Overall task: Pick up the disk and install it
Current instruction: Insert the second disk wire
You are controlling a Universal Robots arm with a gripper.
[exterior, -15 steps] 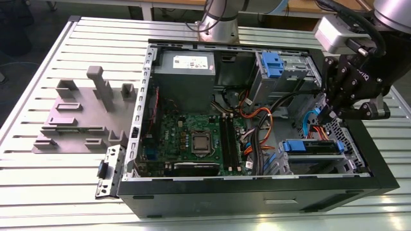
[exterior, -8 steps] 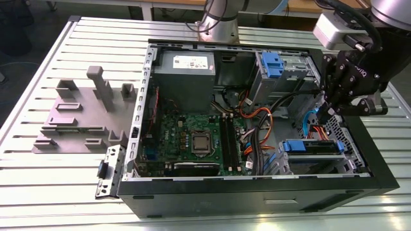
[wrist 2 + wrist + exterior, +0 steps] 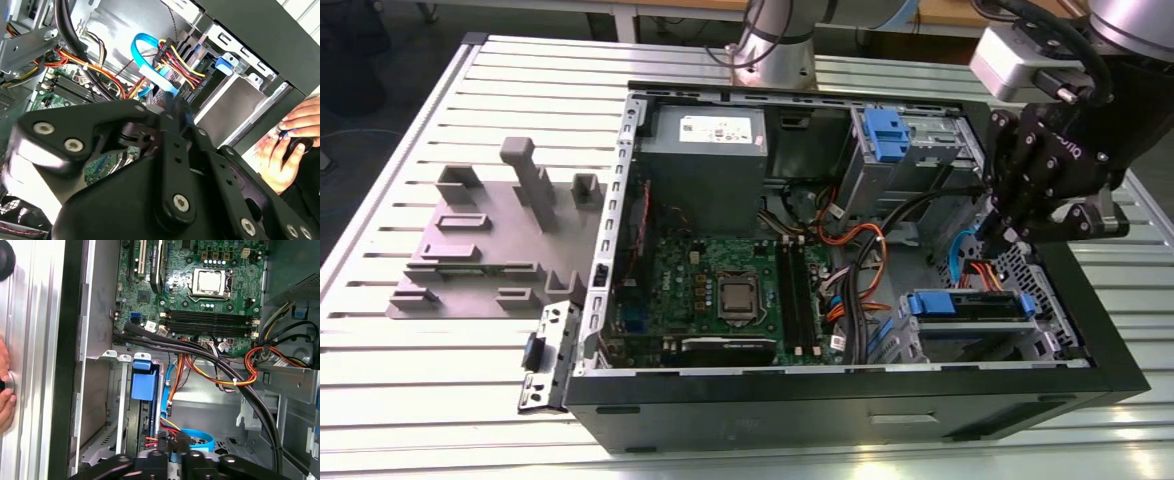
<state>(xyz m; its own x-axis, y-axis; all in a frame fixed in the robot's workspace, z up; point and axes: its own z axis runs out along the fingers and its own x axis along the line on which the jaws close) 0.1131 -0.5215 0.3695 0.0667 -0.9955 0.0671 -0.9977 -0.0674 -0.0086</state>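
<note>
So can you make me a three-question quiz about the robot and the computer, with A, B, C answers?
1. In the exterior view, where is the robot's hand?
A. At the exterior view's far left
B. Above the computer case, on the exterior view's right side
C. Down on the floor

2. What colour is the big circuit board inside the case?
A. Green
B. Pink
C. White

3. How is the computer case?
A. Shut, with its cover on
B. Wrapped in paper
C. Open, with its insides showing

Answers:
1. B, because the black hand hangs over the case's right edge in the exterior view.
2. A, because the board shows green in the exterior view and the first wrist view.
3. C, because the board, cables and drive bays are all in plain sight.
</note>
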